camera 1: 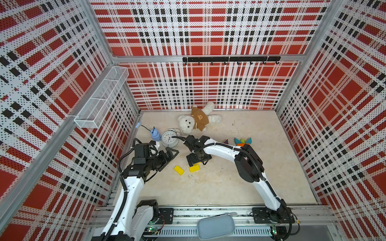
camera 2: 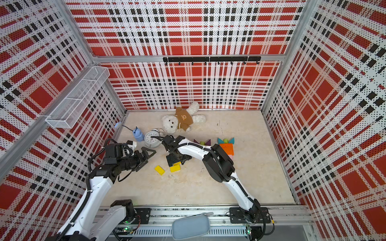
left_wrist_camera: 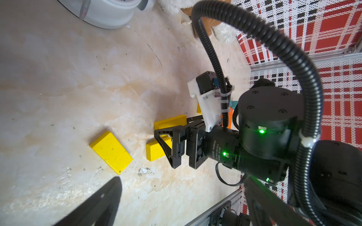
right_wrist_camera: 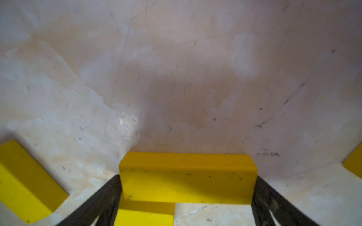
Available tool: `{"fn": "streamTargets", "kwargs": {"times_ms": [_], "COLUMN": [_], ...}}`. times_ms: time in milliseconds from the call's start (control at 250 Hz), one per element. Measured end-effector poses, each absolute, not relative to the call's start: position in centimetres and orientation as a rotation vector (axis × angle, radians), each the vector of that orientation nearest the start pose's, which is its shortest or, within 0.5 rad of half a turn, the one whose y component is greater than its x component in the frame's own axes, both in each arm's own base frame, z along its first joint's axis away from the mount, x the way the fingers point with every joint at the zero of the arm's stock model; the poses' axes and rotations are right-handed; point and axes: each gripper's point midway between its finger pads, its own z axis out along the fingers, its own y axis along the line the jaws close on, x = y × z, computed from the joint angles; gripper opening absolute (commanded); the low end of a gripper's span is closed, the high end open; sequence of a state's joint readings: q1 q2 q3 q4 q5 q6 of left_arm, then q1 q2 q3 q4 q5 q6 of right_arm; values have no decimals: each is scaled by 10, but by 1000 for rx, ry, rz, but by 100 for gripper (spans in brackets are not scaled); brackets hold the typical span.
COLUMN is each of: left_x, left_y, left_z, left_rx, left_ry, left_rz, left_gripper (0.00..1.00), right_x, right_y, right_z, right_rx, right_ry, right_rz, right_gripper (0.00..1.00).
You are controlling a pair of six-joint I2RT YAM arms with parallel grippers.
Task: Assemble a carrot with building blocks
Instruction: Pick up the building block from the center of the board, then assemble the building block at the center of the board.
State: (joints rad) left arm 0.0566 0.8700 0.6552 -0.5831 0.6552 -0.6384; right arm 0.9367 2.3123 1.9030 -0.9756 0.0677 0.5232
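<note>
From where I stood the carrot looked only partly built. Toward the right of the table an orange block lay flat. Two teal triangles and a lime cylinder were fanned at its far end like leaves. A bit of pink block showed at its near end before the right arm hid the rest, so I could not tell how long the body ran. Two purple triangles and a second lime cylinder sat just beside it, set out like the leaves of a second carrot as far as I could judge. Near the middle, well apart from the build, the right gripper was down low with its jaws spread wide. A yellow block lay end to end between the fingers, and I saw no sign it was clamped or lifted. Another yellow block lay against it, and a third yellow block lay just beside. The left gripper hung open and empty near the alarm clock. I reckoned the yellow pieces had yet to be carried over.
</note>
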Motion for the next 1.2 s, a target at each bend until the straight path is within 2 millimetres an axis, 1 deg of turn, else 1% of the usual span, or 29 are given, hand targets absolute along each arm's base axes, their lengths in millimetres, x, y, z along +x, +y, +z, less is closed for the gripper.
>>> {"fn": "streamTargets", "kwargs": {"times_ms": [88, 192, 364, 476, 612, 716, 812, 868, 917, 989, 1053, 1129, 1201], "left_x": [254, 254, 255, 255, 255, 254, 252, 251, 248, 243, 237, 233, 238], "left_y": [-91, -91, -91, -90, -92, -97, -103, -111, -122, -144, -170, -200, -216], "left_z": [170, 170, 172, 172, 173, 173, 171, 172, 172, 170, 168, 170, 173], "left_rx": [-506, -506, -507, -509, -498, -476, -449, -414, -368, -272, -158, -31, 32], "left_ry": [2352, 2350, 2344, 2341, 2338, 2337, 2350, 2359, 2375, 2416, 2463, 2509, 2524], "left_rz": [-1058, -1064, -1070, -1073, -1089, -1109, -1122, -1135, -1145, -1153, -1163, -1177, -1181], "left_gripper": [99, 100, 100, 100, 99, 99, 99, 100, 99, 99, 99, 99, 100], "right_x": [302, 303, 304, 304, 301, 304, 311, 315, 317, 318, 321, 322, 320], "right_y": [389, 389, 388, 383, 362, 338, 312, 296, 282, 265, 250, 241, 237], "right_z": [24, 24, 24, 26, 32, 44, 54, 57, 57, 53, 45, 37, 33], "right_rx": [-588, -582, -578, -566, -527, -455, -363, -303, -258, -207, -159, -129, -114], "right_ry": [2893, 2890, 2878, 2861, 2853, 2838, 2820, 2815, 2817, 2824, 2836, 2847, 2860], "right_rz": [106, 104, 103, 86, 52, 34, 37, 37, 37, 24, 5, -6, -7], "right_gripper": [89, 85, 85, 85, 87, 87, 87, 87, 87, 87, 87, 87, 87]}}
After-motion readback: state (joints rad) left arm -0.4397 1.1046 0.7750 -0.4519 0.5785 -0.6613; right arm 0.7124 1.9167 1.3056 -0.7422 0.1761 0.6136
